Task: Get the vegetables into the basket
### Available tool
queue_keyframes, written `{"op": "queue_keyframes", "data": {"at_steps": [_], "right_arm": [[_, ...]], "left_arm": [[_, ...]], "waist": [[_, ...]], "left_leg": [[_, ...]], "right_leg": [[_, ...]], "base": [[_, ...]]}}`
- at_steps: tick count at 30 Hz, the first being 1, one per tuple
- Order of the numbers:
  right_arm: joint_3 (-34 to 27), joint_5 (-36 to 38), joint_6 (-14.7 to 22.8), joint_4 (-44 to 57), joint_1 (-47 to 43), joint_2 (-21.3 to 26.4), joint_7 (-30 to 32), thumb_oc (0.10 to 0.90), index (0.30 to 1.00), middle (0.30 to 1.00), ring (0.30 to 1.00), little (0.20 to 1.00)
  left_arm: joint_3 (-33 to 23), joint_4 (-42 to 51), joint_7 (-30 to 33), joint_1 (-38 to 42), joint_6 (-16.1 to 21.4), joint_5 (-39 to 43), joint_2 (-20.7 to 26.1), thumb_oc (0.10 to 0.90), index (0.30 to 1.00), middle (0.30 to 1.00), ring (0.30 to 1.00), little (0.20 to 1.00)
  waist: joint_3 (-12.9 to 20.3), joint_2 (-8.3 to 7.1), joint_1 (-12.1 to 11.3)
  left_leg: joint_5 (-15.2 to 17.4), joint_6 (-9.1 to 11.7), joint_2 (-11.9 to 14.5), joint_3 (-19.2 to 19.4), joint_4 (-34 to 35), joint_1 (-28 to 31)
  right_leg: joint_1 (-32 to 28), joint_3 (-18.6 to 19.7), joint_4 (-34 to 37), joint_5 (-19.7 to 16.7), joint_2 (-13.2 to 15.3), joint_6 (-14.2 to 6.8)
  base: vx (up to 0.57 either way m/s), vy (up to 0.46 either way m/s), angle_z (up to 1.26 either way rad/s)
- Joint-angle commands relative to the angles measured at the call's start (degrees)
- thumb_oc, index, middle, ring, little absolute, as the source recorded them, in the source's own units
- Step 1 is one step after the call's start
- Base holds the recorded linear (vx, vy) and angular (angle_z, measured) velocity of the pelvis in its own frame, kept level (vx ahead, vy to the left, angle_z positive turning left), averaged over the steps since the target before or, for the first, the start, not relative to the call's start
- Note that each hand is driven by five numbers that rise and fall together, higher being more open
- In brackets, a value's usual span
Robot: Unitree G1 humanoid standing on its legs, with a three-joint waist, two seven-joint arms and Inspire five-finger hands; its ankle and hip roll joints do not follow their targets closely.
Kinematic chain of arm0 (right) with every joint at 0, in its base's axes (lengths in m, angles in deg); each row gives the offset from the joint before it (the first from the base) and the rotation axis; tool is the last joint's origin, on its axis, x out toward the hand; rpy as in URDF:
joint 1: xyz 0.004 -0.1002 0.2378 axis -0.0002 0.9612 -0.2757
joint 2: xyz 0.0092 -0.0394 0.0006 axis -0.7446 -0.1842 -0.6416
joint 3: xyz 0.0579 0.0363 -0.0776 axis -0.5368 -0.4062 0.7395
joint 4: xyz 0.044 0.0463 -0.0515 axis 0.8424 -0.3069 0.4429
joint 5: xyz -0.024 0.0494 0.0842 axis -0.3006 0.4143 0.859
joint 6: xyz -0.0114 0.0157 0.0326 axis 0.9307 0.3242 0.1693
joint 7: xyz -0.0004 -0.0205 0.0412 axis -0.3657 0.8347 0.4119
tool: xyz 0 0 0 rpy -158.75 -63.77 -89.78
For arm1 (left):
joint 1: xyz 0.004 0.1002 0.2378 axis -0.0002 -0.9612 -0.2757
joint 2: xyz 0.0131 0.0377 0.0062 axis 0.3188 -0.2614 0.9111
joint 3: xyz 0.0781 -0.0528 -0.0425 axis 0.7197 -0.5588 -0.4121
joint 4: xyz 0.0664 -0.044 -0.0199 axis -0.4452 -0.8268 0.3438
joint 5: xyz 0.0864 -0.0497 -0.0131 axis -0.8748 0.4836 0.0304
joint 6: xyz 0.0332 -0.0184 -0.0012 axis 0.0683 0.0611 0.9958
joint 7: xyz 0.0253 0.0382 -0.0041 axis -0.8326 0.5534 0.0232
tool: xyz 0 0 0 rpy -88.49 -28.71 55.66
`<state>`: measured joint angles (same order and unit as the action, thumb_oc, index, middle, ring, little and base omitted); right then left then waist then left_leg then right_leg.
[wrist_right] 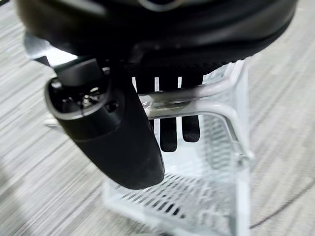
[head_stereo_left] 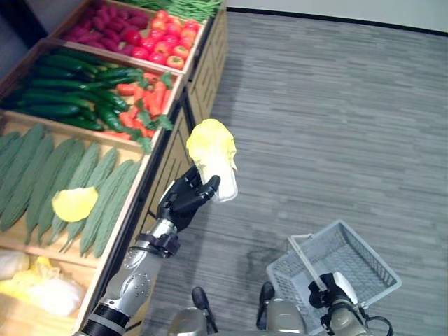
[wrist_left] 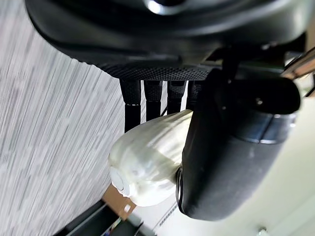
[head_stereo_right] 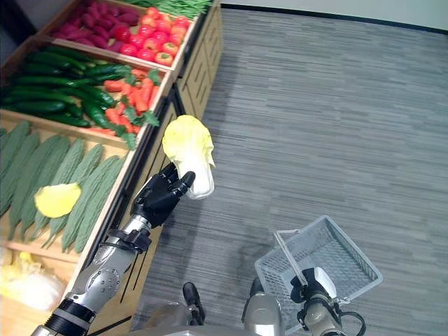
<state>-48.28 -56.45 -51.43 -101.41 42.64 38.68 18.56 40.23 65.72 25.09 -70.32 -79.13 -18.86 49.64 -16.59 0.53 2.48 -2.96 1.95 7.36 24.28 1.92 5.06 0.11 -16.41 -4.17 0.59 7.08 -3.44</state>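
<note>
My left hand (head_stereo_left: 185,201) is shut on a napa cabbage (head_stereo_left: 213,155) with yellow leaves and a white stem, held up in the air beside the wooden produce stand (head_stereo_left: 178,150). Seen from the left wrist, the fingers (wrist_left: 153,93) and thumb (wrist_left: 231,147) wrap the cabbage's white stem (wrist_left: 147,164). At the lower right a light grey plastic basket (head_stereo_left: 350,262) hangs over the floor. My right hand (wrist_right: 123,137) is shut on the basket's handle (wrist_right: 197,96). The cabbage is to the left of the basket and higher.
The stand's bins hold ridged green gourds (head_stereo_left: 63,182) with a loose yellow leaf (head_stereo_left: 73,203), cucumbers (head_stereo_left: 63,91), carrots (head_stereo_left: 147,98), tomatoes (head_stereo_left: 164,38) and red vegetables (head_stereo_left: 101,24). More cabbages (head_stereo_left: 35,287) lie in the nearest bin. Grey floor (head_stereo_left: 329,119) stretches to the right.
</note>
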Motion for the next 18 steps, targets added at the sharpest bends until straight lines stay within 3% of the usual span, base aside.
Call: {"op": "queue_keyframes", "data": {"at_steps": [1,5,6,7,9,14,18], "right_arm": [[2.2,-0.6,2.5,1.6,0.3,2.5,1.8,0.400,0.300,0.300,0.300,0.300],[1.5,-0.2,2.9,2.6,1.5,3.7,2.0,0.400,0.300,0.300,0.300,0.300],[1.6,-0.2,2.7,2.1,0.9,4.7,2.1,0.400,0.300,0.300,0.300,0.300],[1.5,-0.2,2.7,2.1,0.9,4.7,2.1,0.400,0.300,0.300,0.300,0.300],[1.3,0.4,2.5,1.7,0.3,5.8,2.9,0.400,0.300,0.300,0.300,0.300],[1.2,-0.1,2.6,2.7,0.2,7.2,3.3,0.400,0.300,0.300,0.300,0.300],[0.7,-0.6,2.3,2.0,0.4,7.9,3.2,0.400,0.300,0.300,0.300,0.300]], "left_arm": [[-1.8,8.8,-2.5,3.3,5.2,-0.8,-1.1,0.400,0.300,0.300,0.300,0.300],[-1.6,8.2,-2.5,2.9,4.9,-1.2,-1.5,0.400,0.300,0.300,0.300,0.300],[-1.2,8.2,-2.2,2.7,5.1,-1.5,-2.0,0.400,0.300,0.300,0.300,0.300],[-1.2,8.2,-2.2,2.7,5.1,-1.5,-2.0,0.400,0.300,0.300,0.300,0.300],[-0.5,8.2,-1.5,2.4,5.1,-1.3,-2.7,0.400,0.300,0.300,0.300,0.300],[0.0,7.6,-0.8,2.7,5.5,-1.1,-2.7,0.400,0.300,0.300,0.300,0.300],[0.5,8.0,-0.9,2.3,5.5,-0.9,-2.4,0.400,0.300,0.300,0.300,0.300]], "waist": [[3.5,-1.89,0.4],[2.8,-1.81,1.1],[2.0,-1.68,0.1],[2.2,-1.70,0.2],[1.8,-1.64,-1.1],[1.9,-0.62,-0.8],[3.6,-0.26,-0.2]], "left_leg": [[-0.7,4.6,2.1,-1.7,-4.0,-2.1],[-2.1,6.4,4.0,-4.1,-11.0,-4.3],[-2.8,6.8,2.8,-10.9,-12.7,-5.2],[-3.0,6.8,2.7,-11.0,-12.6,-5.4],[-1.3,6.0,0.4,-18.5,-7.3,-6.7],[-2.4,5.5,0.1,-19.2,-3.3,-6.8],[-1.5,4.3,-0.7,-16.5,0.7,-1.8]], "right_leg": [[-4.6,0.8,4.0,0.0,0.5,-4.1],[-5.9,2.2,5.9,-0.1,-0.9,-2.5],[-6.3,4.4,6.1,0.1,-1.2,-2.0],[-6.0,4.4,6.1,0.0,-1.1,-2.0],[-6.0,7.1,6.5,-0.1,-0.7,-2.7],[-5.8,8.9,6.1,0.0,-1.0,-3.0],[-7.0,10.4,7.0,-0.5,-0.3,-3.9]], "base": [[0.02,-0.150,-0.39],[0.00,-0.190,-0.21],[0.01,-0.024,-0.30],[0.01,-0.038,-0.46],[0.04,-0.021,-0.77],[0.06,0.047,-0.38],[0.09,0.120,-0.30]]}}
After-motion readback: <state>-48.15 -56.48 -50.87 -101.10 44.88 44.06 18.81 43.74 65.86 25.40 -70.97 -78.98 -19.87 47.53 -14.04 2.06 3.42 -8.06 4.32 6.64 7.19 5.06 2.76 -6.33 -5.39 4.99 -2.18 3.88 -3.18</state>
